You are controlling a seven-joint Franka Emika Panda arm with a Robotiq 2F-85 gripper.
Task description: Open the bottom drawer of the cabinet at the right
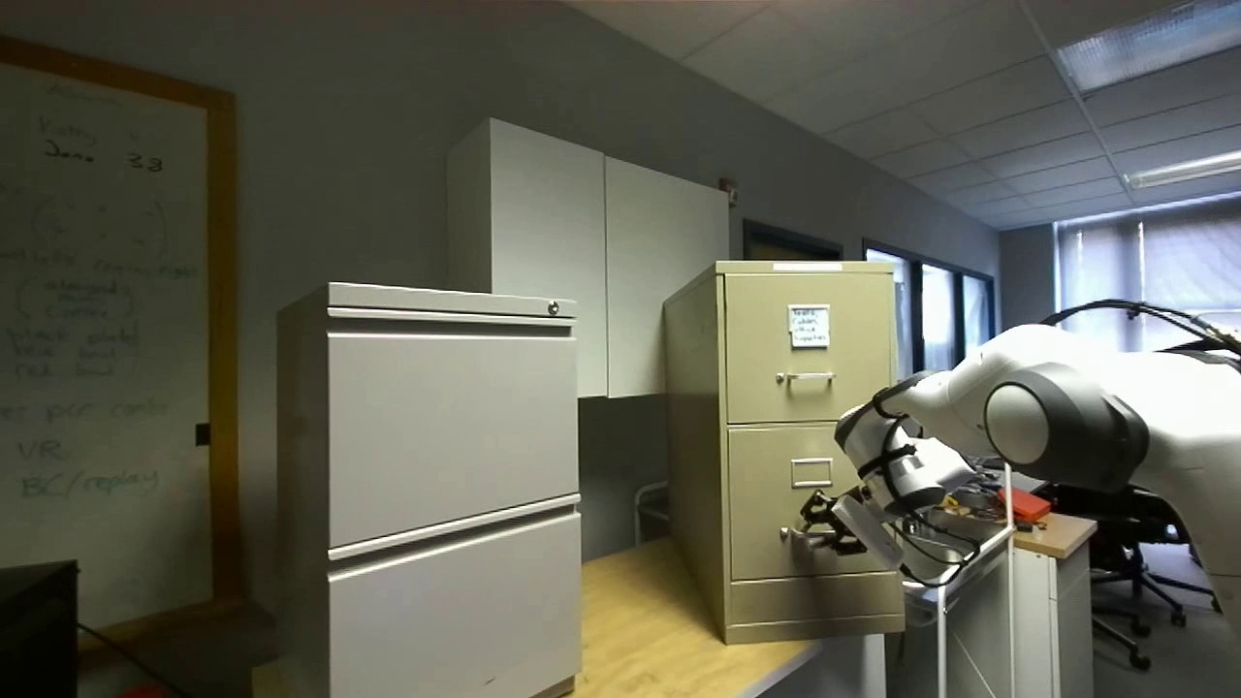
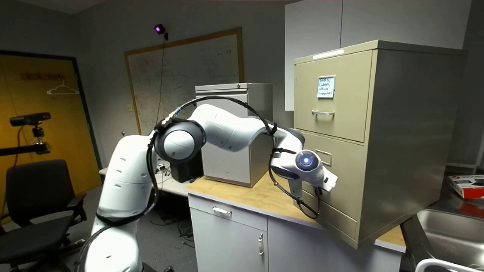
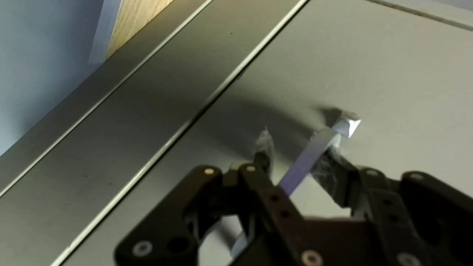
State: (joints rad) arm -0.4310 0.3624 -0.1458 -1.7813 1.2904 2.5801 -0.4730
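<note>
The beige cabinet [image 1: 696, 436], metal, two drawers, stands on a wood-topped counter [image 1: 630, 601], a front corner jutting past the counter's edge. The bottom drawer [image 1: 771, 499] lies under the upper drawer [image 1: 811, 362]; front flush with the frame, closed. A silver label holder [image 1: 812, 472] on it. Upper one bears a handwritten white card [image 1: 809, 327].

The claw [image 3: 297, 153] is at the bottom drawer's pull handle [image 3: 305, 165]. Wrist view: jaws narrow but apart, the bar of the handle running at a slant between them. A gap shows between the bar and the finger on that view's left; the finger across from it is right by the bar, touching or just beside, cannot tell which. The fingertips [image 3: 264, 147] look wrapped in something translucent.

White arm [image 1: 1047, 417], with the wrist [image 1: 902, 470] tilted toward the drawer front. In an exterior view the wrist and hand body cover the pull handle.

Around: a grey cabinet [image 1: 451, 436] on the same counter, apart from the beige one; white wall cupboards [image 1: 553, 262] behind; a whiteboard [image 1: 107, 378] on the wall. In an exterior view, a steel sink [image 2: 453, 226] beside the beige cabinet, a red-and-white box [image 2: 467, 185] near it.
</note>
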